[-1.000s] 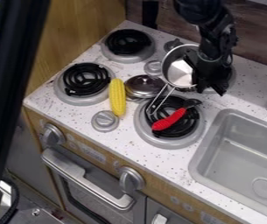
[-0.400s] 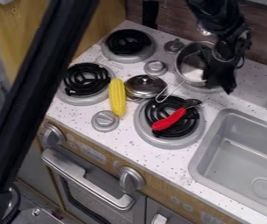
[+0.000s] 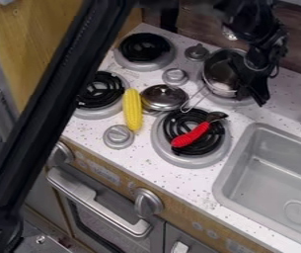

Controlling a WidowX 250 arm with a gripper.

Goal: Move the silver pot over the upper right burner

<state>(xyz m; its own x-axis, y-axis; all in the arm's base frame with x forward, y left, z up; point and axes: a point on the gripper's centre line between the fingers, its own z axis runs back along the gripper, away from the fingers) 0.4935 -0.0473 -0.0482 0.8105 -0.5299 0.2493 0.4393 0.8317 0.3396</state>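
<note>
- Camera view, from where I stand: black gripper is at the silver pot, top right of the stove.
- Fingers look pinched on the pot's right wall, one inside, one outside; a side grip like that likely suits a thin rim.
- Pot is over the upper right burner; the pan's pale edge shows below it. Resting or just above, can't tell.
- Wire handle points down-left, away from the grip, so probably no clash with the gripper; its loop ends near the metal lid.
- Lid sits between burners, beside the yellow corn cob; neither blocks the target spot.
- Red-handled utensil lies across the lower right burner, a plausible reason to keep the pot well back.
- Judgement: placement nearly done. Next, check centring, lower if needed, level the base, let go.
- Risk: uneven release could tip the pot, or the handle could catch the lid.
</note>
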